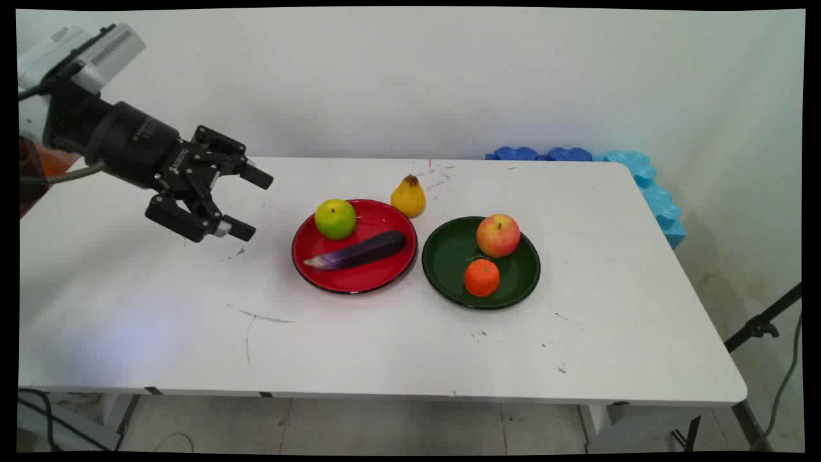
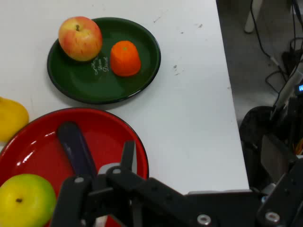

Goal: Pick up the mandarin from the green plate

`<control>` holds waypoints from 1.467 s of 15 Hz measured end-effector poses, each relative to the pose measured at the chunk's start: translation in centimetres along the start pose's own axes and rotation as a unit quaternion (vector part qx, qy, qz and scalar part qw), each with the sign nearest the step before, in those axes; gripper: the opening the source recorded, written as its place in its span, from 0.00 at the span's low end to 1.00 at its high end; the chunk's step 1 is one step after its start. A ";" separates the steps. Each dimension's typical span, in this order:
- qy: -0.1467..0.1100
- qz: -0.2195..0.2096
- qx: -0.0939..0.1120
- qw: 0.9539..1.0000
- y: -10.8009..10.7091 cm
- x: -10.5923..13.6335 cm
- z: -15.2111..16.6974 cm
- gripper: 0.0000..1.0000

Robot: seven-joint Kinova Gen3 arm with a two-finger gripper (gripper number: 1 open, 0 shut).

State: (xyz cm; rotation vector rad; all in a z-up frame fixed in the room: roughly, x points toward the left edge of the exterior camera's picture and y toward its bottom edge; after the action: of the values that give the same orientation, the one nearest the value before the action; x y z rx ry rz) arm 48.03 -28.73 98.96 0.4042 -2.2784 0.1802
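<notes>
My black gripper (image 1: pixel 250 204) hangs open over the table's left part, holding nothing, its fingers pointing right toward the red plate (image 1: pixel 378 279). That plate is the nearest thing and carries a green apple (image 1: pixel 335 219) and a dark purple eggplant (image 1: pixel 359 251). In the hand view the red plate (image 2: pixel 118 127), green apple (image 2: pixel 23 201) and eggplant (image 2: pixel 75 146) lie just beyond one black finger (image 2: pixel 128 156). A yellow pear (image 1: pixel 408 196) stands on the table behind the red plate.
A dark green plate (image 1: pixel 449 256) to the right of the red one holds a red-yellow apple (image 1: pixel 498 235) and an orange tangerine (image 1: pixel 482 277). Blue foam pieces (image 1: pixel 641 173) line the table's far right corner. A black stand (image 1: pixel 760 327) is off the right edge.
</notes>
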 end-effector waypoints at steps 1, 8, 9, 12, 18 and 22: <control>-0.006 0.000 -0.002 1.000 0.1 0.5 0.2 1.00; -0.040 -0.013 0.008 0.999 0.6 7.0 2.9 1.00; -0.043 -0.016 0.012 0.999 0.6 8.5 3.6 1.00; -0.048 -0.024 0.028 0.998 0.4 12.7 6.4 1.00; -0.063 -0.024 0.050 0.996 -0.3 17.6 12.5 1.00; -0.084 -0.013 0.055 0.995 -0.5 19.2 18.4 1.00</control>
State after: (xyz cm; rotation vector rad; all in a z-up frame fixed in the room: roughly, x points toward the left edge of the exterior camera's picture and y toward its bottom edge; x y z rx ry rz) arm 23.34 -38.34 100.80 0.5228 -2.4342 0.2674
